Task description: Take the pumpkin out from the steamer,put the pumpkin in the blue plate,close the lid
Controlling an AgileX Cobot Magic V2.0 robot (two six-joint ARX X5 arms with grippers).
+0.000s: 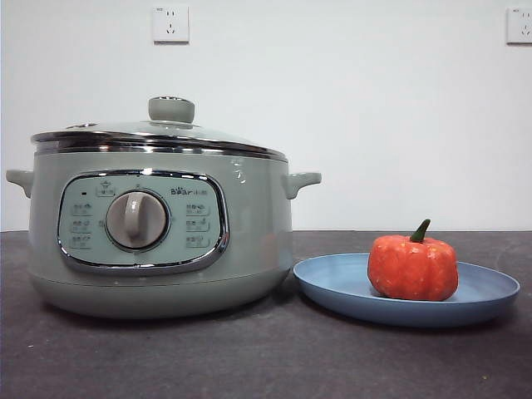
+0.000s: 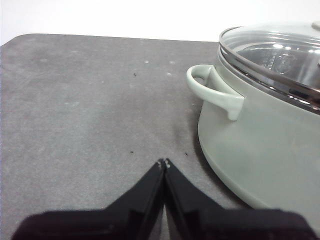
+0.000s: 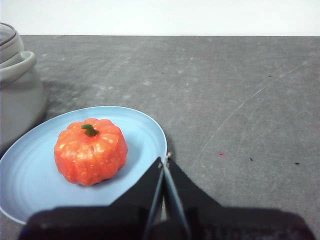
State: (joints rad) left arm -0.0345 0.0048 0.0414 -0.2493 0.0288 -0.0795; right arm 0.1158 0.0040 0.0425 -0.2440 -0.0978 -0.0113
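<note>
- Left claw [image 2: 164,162]: jaws pressed together tip to tip, holding nothing, hanging low over the bare grey counter [image 2: 90,110].
- Just beyond and to one side of that claw: steamer [image 2: 260,150], pale sage green, apart from the tips, one small side handle [image 2: 212,90] sticking out toward the open counter.
- On the steamer: lid [image 2: 280,50], glass dome with a shiny steel rim, seated all round; pale green knob [image 1: 171,109] upright on top in the front view.
- On the steamer's face: chrome-rimmed control panel [image 1: 141,220] with a grey dial [image 1: 136,219] at its middle and a small logo above.
- Right claw [image 3: 164,159]: jaws likewise closed on each other, empty, tips hovering just past the rim of the blue plate [image 3: 145,130].
- Ahead of that claw and off to one side: pumpkin [image 3: 90,151], orange-red, resting upright inside the plate, dark green stem [image 3: 89,130] up, near the tips but not touching them.
- Further beyond the pumpkin: steamer wall and handle, just beside the plate's far rim; cannot tell whether touching.
- On the wall behind, in the front view: two white sockets [image 1: 170,23].
</note>
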